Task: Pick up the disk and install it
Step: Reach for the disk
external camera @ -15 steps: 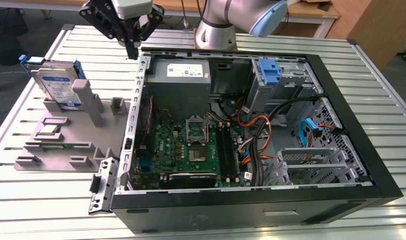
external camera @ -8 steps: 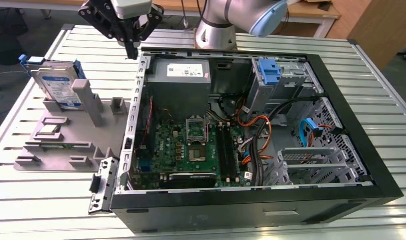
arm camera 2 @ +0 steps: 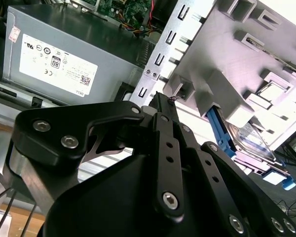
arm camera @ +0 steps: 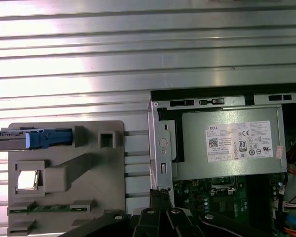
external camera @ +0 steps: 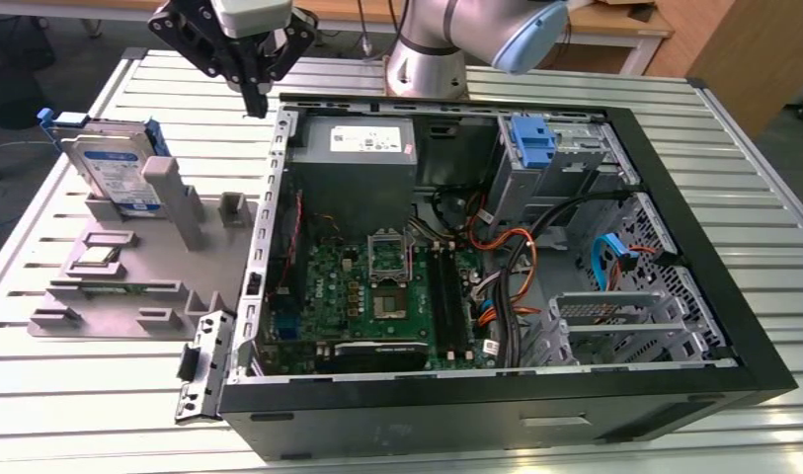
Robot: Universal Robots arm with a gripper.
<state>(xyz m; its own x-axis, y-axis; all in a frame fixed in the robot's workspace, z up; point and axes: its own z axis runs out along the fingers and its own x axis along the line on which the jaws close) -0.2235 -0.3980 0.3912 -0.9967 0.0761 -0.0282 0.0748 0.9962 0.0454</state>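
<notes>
The disk (external camera: 112,170) stands on edge in a slot at the far end of a grey holder block (external camera: 124,286), on the exterior view's left. Its white-and-blue label and blue carrier frame face the camera. In the first wrist view the disk (arm camera: 19,134) appears edge-on, and in the second wrist view the disk (arm camera 2: 251,140) lies beyond the holder block (arm camera 2: 227,59). My gripper (external camera: 255,107) hangs above the table between the disk and the open computer case's far left corner. Its fingers are shut with nothing between them. The gripper (arm camera 2: 160,96) tips (arm camera: 160,195) point down beside the case wall.
An open computer case (external camera: 717,395) takes up the middle and right of the slatted metal table (external camera: 137,415). Inside are a grey power supply (external camera: 355,143), a green motherboard (external camera: 374,296), cables, and a blue bracket (external camera: 533,143) in the drive bay. The holder block also carries small parts.
</notes>
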